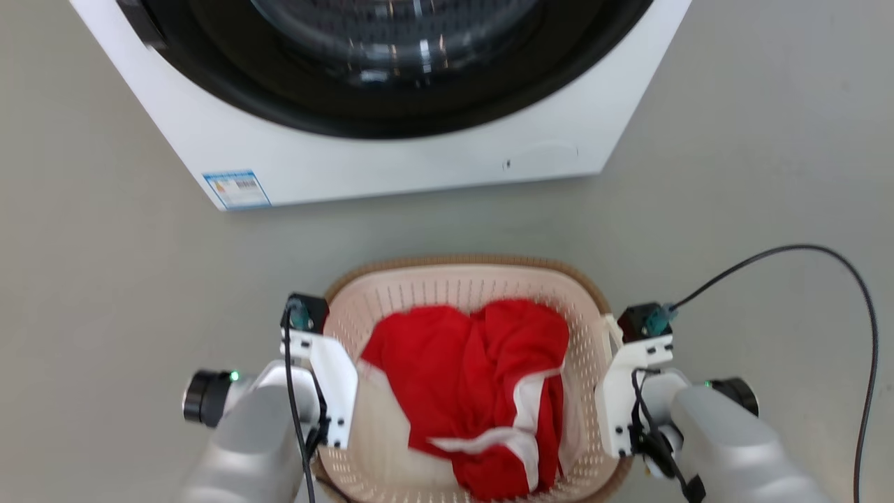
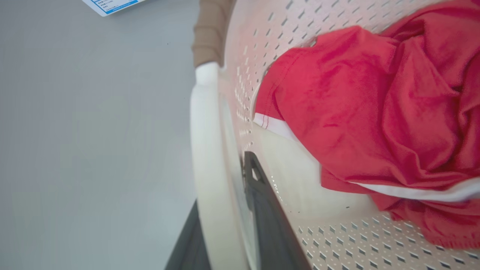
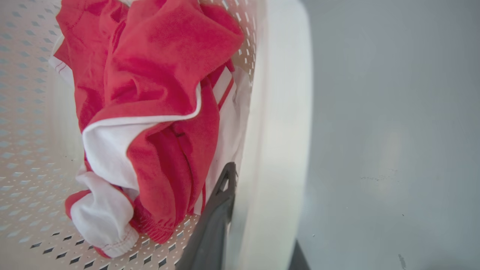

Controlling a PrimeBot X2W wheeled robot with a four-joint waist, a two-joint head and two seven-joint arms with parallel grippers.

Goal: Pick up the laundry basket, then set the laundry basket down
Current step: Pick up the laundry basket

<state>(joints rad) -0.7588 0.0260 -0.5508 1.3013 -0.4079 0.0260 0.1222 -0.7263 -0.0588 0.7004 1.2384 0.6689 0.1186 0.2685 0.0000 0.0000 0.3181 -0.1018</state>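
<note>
Gripping both sides of the laundry basket, the robot's two arms reach in from the bottom of the head view. The basket is cream and perforated with a brown woven-look rim, and it lies at 6 o'clock in that view, over the grey floor. Whether it rests there or hangs just above cannot be told. A white washer stands at 12 o'clock, apart from the basket. A crumpled red and white garment fills the basket's middle.

The left claw takes the basket at its 9 o'clock side and the right claw at 3 o'clock, each pinching a white loop handle. Holding opposite handles likely keeps the load level, so the garment does not slide out.

The head view gives the layout — washer, basket and a black cable looping over the floor near 3 o'clock. There the white wrist mounts cover the fingers, so the grip is read from the wrist views. In the left wrist view, one dark finger lies inside the basket wall and its partner outside, with the left handle clamped between them. The right wrist view mirrors this around the right handle. Near 11 o'clock, the left wrist view also catches a corner of the washer's blue label.
</note>
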